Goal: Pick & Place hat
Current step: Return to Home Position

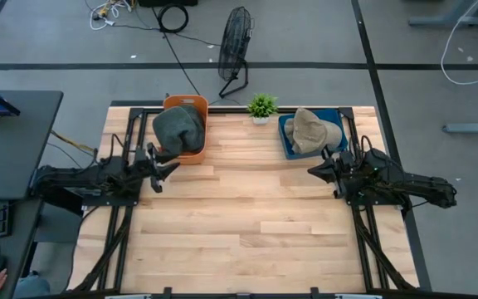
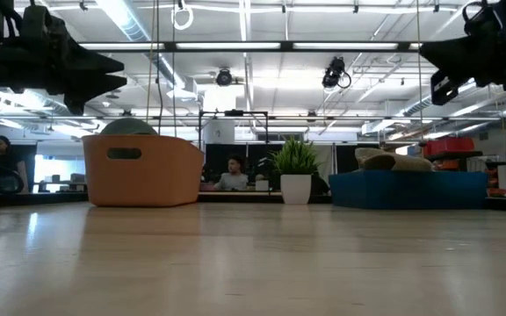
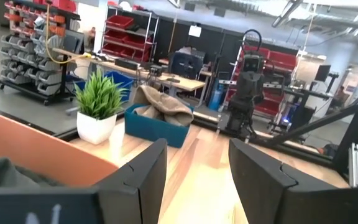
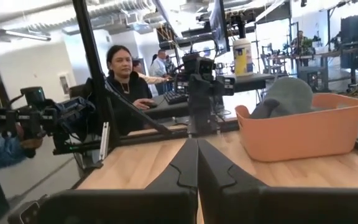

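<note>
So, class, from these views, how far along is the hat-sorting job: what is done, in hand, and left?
Done: a brown cap lies in the blue bin, a grey cap in the orange bin. In hand: nothing; the left gripper is open, the right gripper shut and empty, both raised above the table. Left: probably only returning home.

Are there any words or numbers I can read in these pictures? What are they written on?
Nothing here reads clearly.
Pale letter-like marks on the dark plate at the edge of the left wrist view: cut off and blurred, perhaps an "N".
Label on the white canister in the room behind the table: too small to read.
Orange bin and blue bin: no writing shows.
</note>
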